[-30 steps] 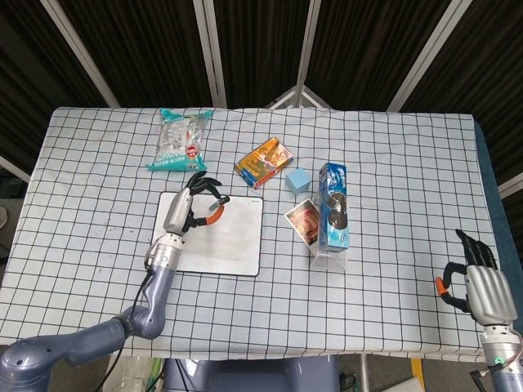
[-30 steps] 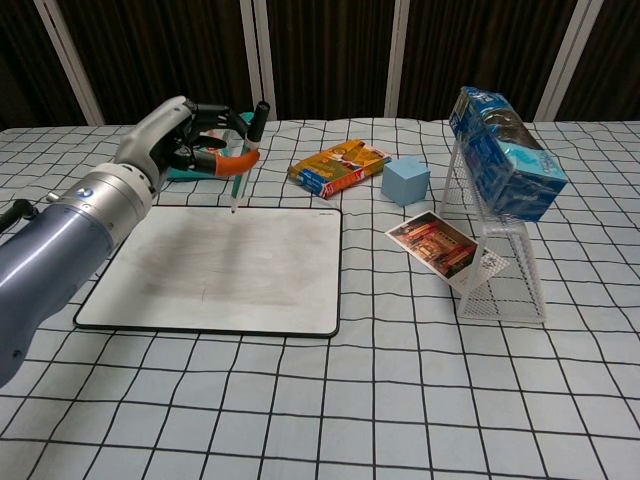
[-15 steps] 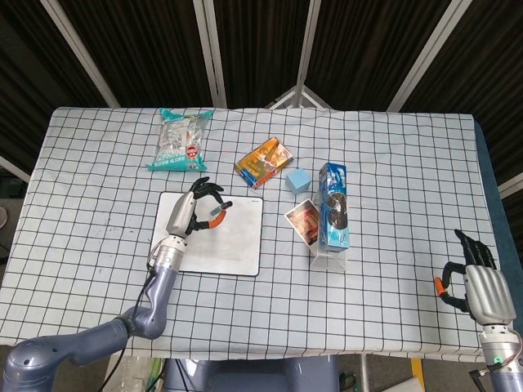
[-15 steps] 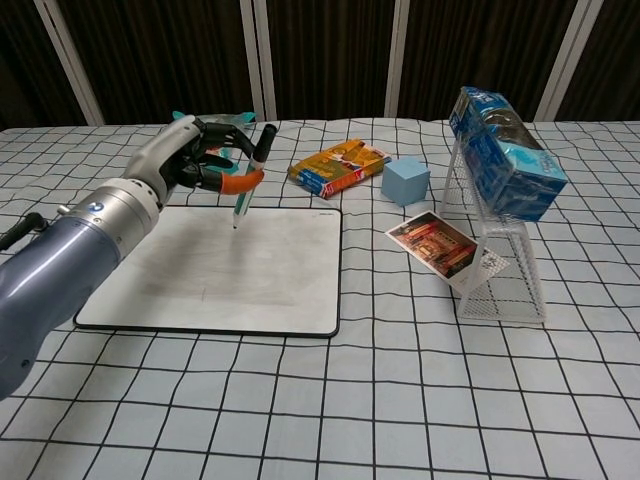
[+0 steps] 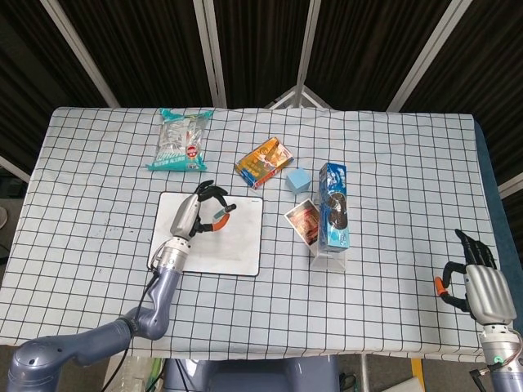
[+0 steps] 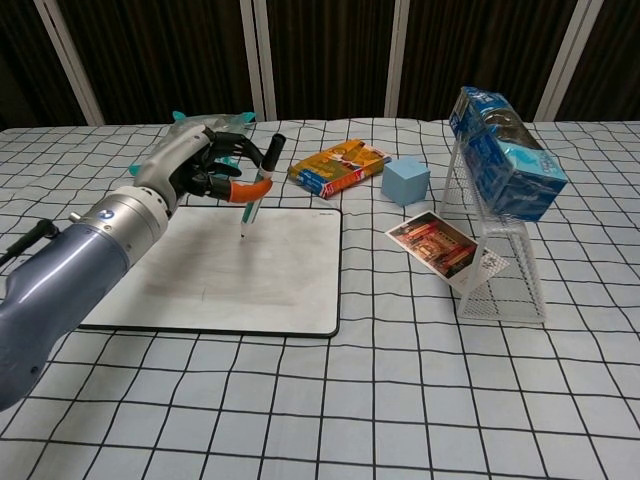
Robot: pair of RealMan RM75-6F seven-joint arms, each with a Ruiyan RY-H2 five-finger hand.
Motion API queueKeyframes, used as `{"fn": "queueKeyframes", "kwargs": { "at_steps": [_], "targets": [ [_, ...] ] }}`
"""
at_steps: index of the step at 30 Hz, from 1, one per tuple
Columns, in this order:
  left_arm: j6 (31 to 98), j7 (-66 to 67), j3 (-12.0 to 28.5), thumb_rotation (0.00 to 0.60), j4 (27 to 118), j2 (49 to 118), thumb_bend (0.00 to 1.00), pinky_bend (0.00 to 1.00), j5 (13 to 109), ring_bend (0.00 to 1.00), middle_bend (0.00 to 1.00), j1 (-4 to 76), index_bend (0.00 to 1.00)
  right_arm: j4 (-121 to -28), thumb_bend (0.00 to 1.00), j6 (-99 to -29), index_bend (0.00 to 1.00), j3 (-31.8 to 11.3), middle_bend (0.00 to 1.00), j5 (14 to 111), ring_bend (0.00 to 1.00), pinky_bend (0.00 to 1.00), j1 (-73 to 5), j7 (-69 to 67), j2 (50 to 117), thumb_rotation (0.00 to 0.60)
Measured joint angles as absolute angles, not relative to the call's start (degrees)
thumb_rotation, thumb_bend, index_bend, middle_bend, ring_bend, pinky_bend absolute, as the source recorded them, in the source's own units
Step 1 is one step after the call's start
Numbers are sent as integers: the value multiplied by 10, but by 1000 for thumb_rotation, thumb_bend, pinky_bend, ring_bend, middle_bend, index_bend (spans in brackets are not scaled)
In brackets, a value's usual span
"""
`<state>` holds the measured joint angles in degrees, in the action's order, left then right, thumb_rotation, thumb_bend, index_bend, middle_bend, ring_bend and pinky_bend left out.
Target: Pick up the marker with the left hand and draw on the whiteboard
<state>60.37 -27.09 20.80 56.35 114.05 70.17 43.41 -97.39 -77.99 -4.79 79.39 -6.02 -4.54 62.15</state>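
Over the whiteboard (image 6: 250, 275), the left hand (image 6: 200, 170) grips the marker (image 6: 257, 185) (tip down, tilted).

One whiteboard (image 5: 214, 238), one marker (image 6: 257, 189), one snack bag (image 5: 181, 140), one orange box (image 5: 264, 162), one blue cube (image 5: 297, 180), one picture card (image 5: 303, 220), one wire rack (image 6: 497, 270) and one blue cookie package (image 5: 333, 204) are counted; two hands are seen (image 5: 189, 216) (image 5: 478, 287).

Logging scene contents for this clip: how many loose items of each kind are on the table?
Marker: 1
Whiteboard: 1
Snack bag: 1
Orange box: 1
Blue cube: 1
Cookie package: 1
Wire rack: 1
Picture card: 1
Total: 8
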Motion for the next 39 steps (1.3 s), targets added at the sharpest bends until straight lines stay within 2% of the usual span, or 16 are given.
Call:
{"fn": "queueKeyframes", "kwargs": {
  "at_steps": [22,39],
  "targets": [
    [596,-273,210,600,561,1152,528,177,701,104,310,438,788,-974,421,-781,0,-49,0,792,0,0,-60,-45,621,600],
    [607,-263,193,600,603,1143,528,177,706,104,310,417,789,-970,420,-784,0,-51,0,791,0,0,-60,-43,624,600]
  ]
}}
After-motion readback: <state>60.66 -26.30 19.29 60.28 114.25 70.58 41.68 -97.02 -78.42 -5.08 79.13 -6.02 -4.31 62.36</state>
